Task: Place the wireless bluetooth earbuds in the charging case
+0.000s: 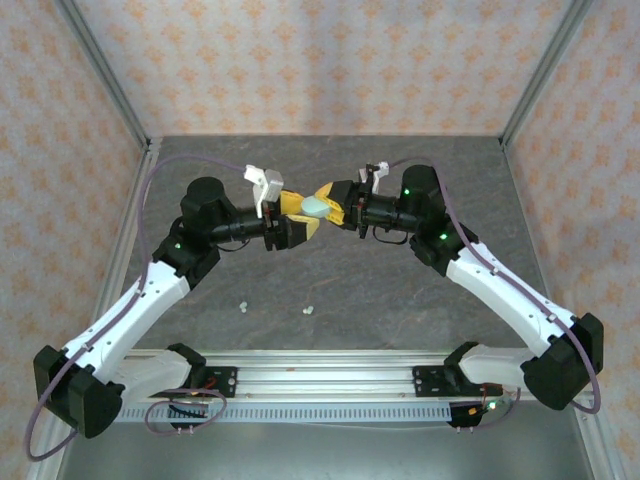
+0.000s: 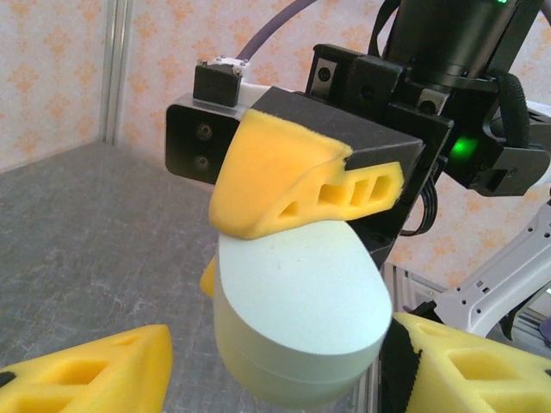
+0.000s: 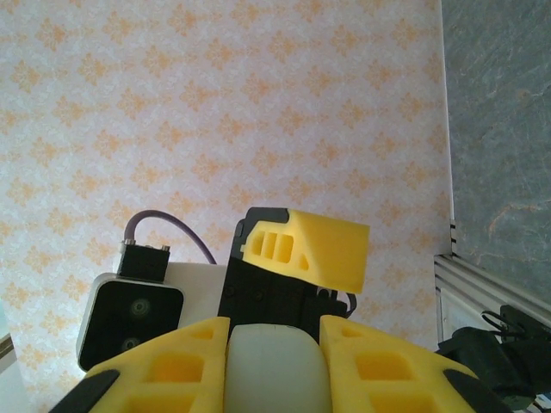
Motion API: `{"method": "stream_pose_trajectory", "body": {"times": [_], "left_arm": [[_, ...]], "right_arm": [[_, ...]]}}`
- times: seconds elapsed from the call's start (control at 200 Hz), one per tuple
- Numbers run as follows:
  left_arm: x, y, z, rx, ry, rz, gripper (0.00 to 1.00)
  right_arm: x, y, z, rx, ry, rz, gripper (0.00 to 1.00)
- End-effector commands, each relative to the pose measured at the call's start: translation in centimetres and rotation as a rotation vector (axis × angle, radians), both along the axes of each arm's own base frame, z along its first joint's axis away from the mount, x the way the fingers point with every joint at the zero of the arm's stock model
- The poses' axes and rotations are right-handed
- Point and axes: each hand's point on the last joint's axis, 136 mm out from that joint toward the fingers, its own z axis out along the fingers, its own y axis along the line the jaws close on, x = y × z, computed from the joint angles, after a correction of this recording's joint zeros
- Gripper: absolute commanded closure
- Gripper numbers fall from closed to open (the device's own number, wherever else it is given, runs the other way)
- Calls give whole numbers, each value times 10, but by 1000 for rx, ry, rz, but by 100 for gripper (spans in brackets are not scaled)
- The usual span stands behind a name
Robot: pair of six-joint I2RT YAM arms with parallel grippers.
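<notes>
Top external view: both arms reach in and meet in mid-air over the middle of the grey table (image 1: 400, 300).
Charging case (image 1: 316, 208): pale green oval thing, held up off the table right where the arms meet.
Right gripper (image 1: 330, 203): clamped on the case. On the right wrist cam the case is wedged between its two yellow fingers (image 3: 387, 370), with foam touching it on both sides.
Left gripper (image 1: 298, 218): jaws apart, nothing gripped. On the left wrist cam its own yellow fingers (image 2: 86, 374) sit either side of the case's lower end. There's a clear gap at the left one. The right one is so close I can't tell if it touches.
Left wrist cam, extra: one of the right gripper's fingers lies across the top of the case, and the case's flat pale face points at the lens.
Earbud (image 1: 242, 305): tiny white bit lying on the table, toward the near side, beside the left arm.
Second earbud (image 1: 307, 310): same deal, a bit to the right of the first and not touching it, nearer than the case in this view. Both are well apart from the case and from either gripper.
</notes>
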Motion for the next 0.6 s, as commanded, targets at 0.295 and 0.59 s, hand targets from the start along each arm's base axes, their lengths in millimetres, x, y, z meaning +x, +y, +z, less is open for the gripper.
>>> {"method": "stream_pose_trajectory", "body": {"times": [0.295,0.59], "left_arm": [[-5,-11,23,-22,-79,-71,42],[-4,-16,26,-32,-83,-79,44]], "right_arm": [[-10,-1,31,70,-48,32,90],[-11,-1,31,76,-45,34,90]]}}
